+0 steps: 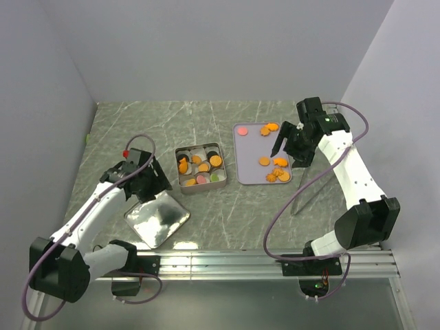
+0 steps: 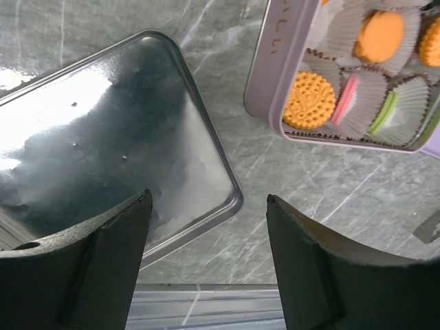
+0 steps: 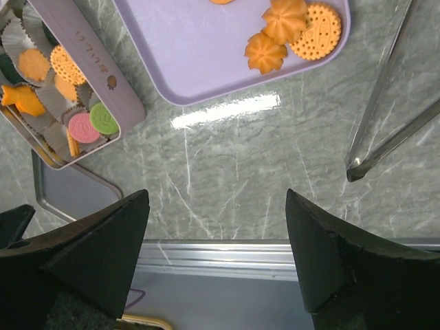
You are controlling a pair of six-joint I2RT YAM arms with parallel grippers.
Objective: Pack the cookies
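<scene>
Orange cookies [image 1: 273, 168] lie loose on the lavender tray [image 1: 251, 155], and three of them [image 3: 292, 31] show near its corner in the right wrist view. More cookies [image 2: 309, 100], orange, pink and green, sit in paper cups inside the square tin [image 2: 275, 75], also seen from above [image 1: 221, 180]. My left gripper [image 2: 206, 206] hangs open over the table beside the silver lid [image 2: 103, 137], with nothing between its fingers. My right gripper [image 3: 216, 199] is open and empty too, above the right side of the tray [image 1: 289, 148].
The tin lid [image 1: 157, 218] lies flat at the front left, close to the metal rail [image 1: 275, 260] along the near edge. Metal tongs [image 1: 307, 189] rest on the table right of the tray, and their tip [image 3: 354, 168] shows in the right wrist view.
</scene>
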